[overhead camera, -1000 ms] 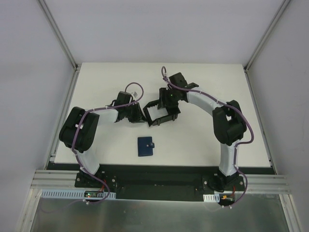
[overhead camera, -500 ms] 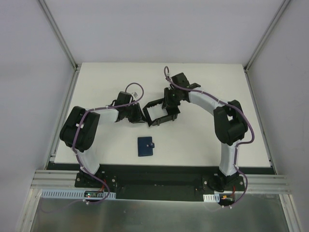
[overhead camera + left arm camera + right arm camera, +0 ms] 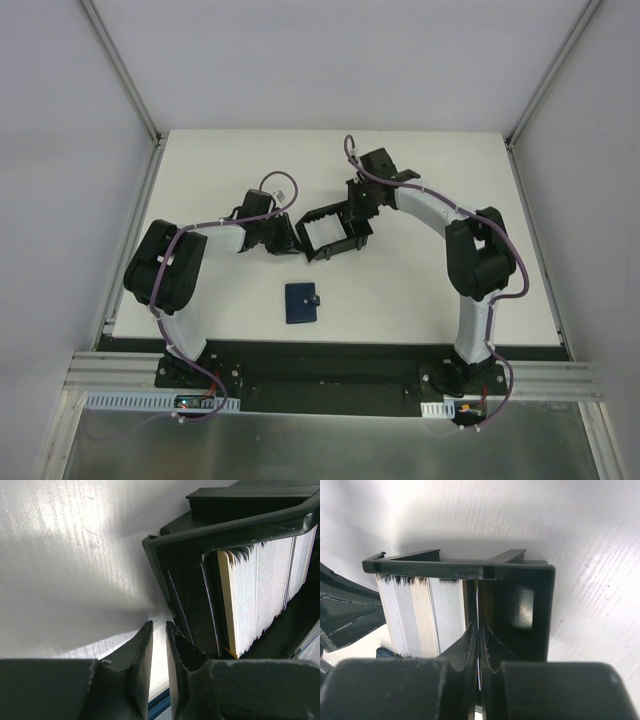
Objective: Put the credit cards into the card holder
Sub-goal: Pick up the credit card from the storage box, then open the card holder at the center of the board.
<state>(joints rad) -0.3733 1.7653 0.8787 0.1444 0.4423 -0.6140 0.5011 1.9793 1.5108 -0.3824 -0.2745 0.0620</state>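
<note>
I am pinching my right tool (image 3: 478, 628) on one credit card (image 3: 477, 605) inside the black box (image 3: 540, 611), holding my left tool (image 3: 159, 628) narrowly parted beside it.

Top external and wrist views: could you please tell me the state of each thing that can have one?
card holder, folded shut, flat on the table.
black box frame, open-sided, holding the cards.
credit cards, stacked on edge in the frame.
single card, upright, pinched.
left fingers, narrowly apart, empty.
right fingers, shut on the single card.
</note>
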